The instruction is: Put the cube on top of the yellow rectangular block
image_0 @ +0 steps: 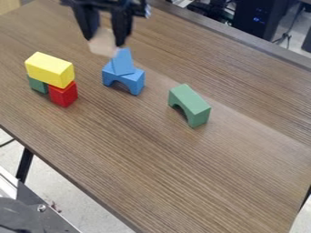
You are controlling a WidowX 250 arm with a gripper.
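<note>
At the top of the view, left of centre, the black gripper (106, 36) hangs above the table, shut on a pale, wood-coloured cube (103, 43). The cube is held in the air, up and to the right of the yellow rectangular block (50, 69). That yellow block lies flat at the left, resting on a red cube (63, 94) and a dark green block (38, 85). The pale cube and the yellow block are apart.
A blue arch (124, 78) with a blue triangular block (122, 62) on it stands just below the gripper. A green arch (189, 105) is to its right on the wooden table (158, 173). Computer equipment (258, 19) stands beyond the table's far edge.
</note>
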